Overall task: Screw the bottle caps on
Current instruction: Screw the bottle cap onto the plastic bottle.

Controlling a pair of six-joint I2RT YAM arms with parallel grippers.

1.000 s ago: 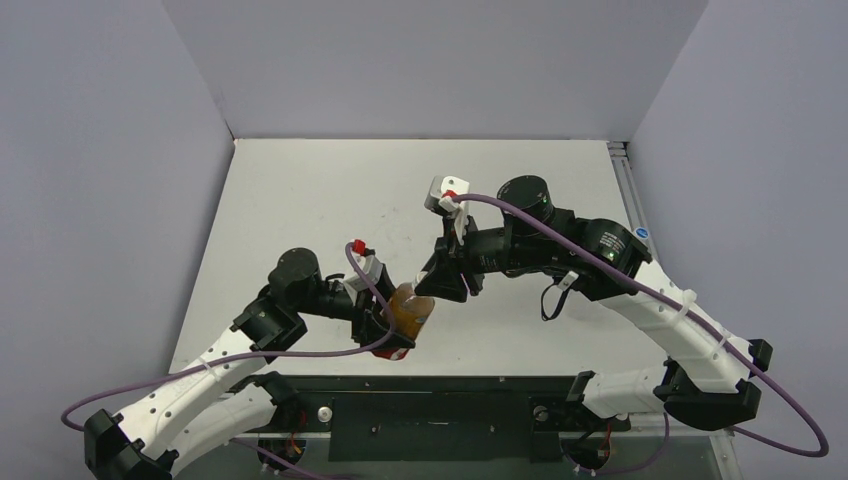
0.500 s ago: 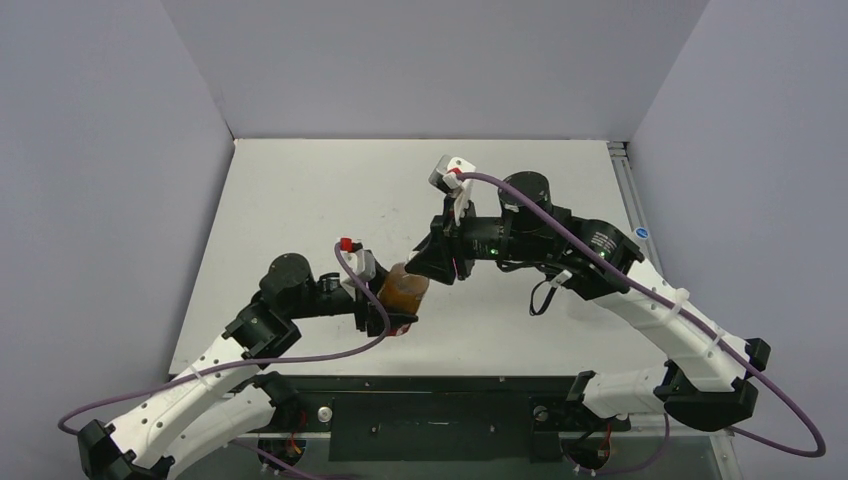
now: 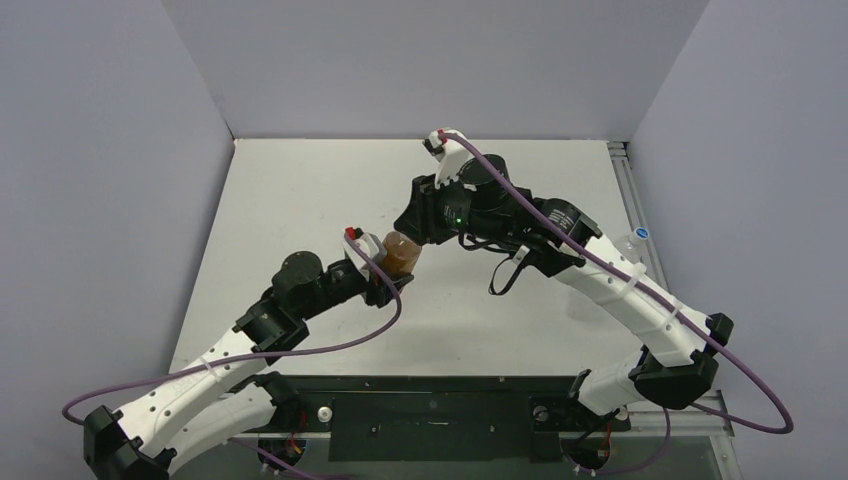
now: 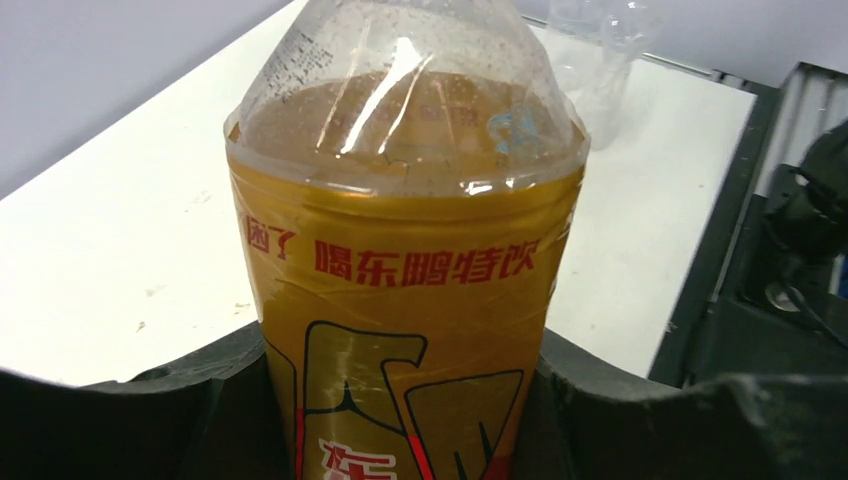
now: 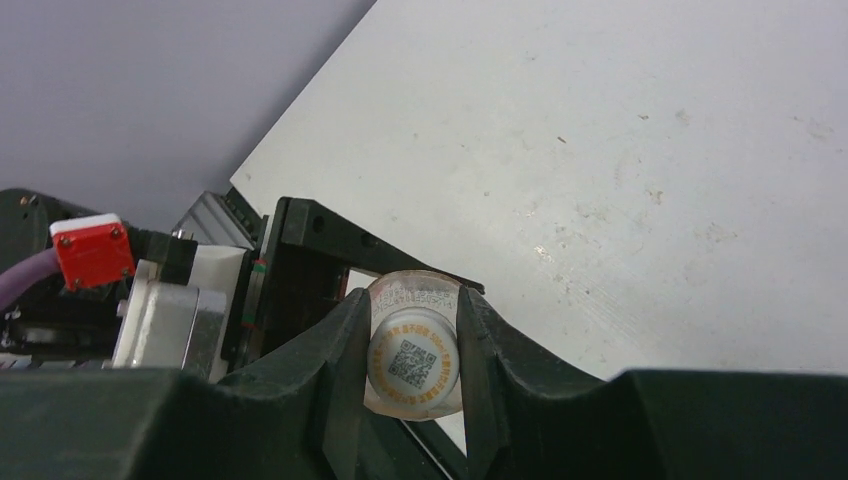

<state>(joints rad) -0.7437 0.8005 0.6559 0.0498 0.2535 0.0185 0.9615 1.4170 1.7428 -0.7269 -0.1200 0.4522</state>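
Judging from the layout, reached the threading step on the amber bottle. Noted a pale worktop (image 3: 300, 190) with both arms meeting above its middle. Found the amber bottle (image 4: 405, 260) clamped low on its label between the left jaws, seemingly lifted and tilted towards the right arm (image 3: 560, 225). Saw the clear bottle (image 4: 600, 50) on the worktop behind it, apart and untouched. Found the white cap (image 5: 412, 357) pinched between the nearly closed right jaws at the amber bottle's mouth; cannot tell whether threaded. Next, by judgement: keep the cap square to the neck, turn the right wrist, hold the left grip firm. Compared with a second ago: found both arms farther from the near edge, the right wrist swung over, the bottle carried along, both grips unchanged.
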